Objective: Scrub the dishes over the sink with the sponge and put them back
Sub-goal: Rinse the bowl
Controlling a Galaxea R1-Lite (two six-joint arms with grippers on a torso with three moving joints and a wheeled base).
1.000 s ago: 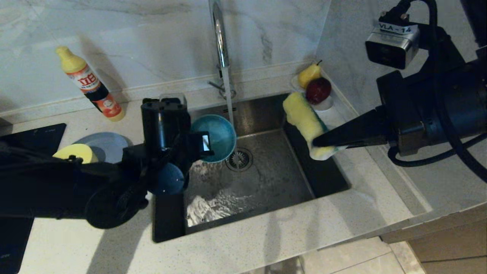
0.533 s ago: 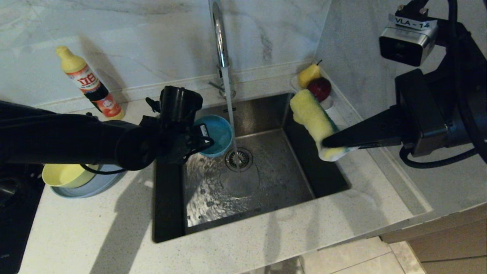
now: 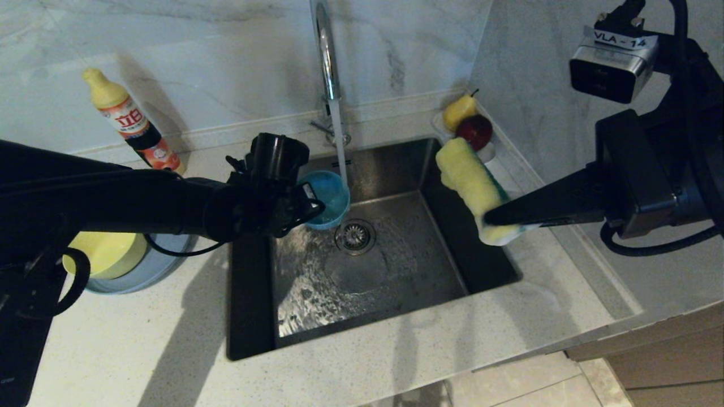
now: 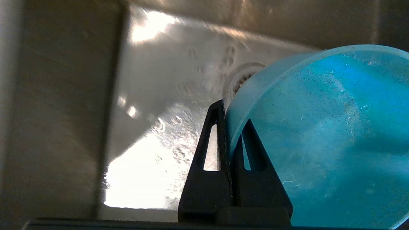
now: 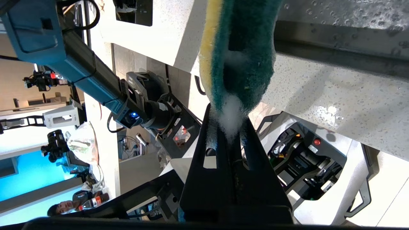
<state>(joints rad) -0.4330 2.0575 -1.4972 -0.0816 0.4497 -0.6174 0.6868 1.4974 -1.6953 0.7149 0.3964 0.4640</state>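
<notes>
My left gripper point(image 3: 308, 206) is shut on the rim of the teal-blue bowl point(image 3: 328, 198), one finger inside and one outside point(image 4: 228, 111). The bowl point(image 4: 319, 134) hangs over the back left of the sink point(image 3: 396, 271), at the water stream from the tap point(image 3: 325, 51). My right gripper point(image 3: 489, 217) is shut on one end of the sponge point(image 3: 469, 181), which sticks out above the sink's right edge. Its green face point(image 5: 243, 54) carries white foam. The yellow bowl point(image 3: 107, 251) sits on the grey-blue plate point(image 3: 153, 265) on the left counter, partly behind my left arm.
Water runs onto the drain strainer point(image 3: 354, 236). A detergent bottle point(image 3: 133, 127) stands at the back left. A white saucer with a pear and an apple point(image 3: 466, 121) sits in the back right corner. Walls close off the back and the right.
My left arm has swung round and stretched across the counter. The teal bowl has turned from facing me to a more upright pose by the stream. The sponge has drifted slightly right.
</notes>
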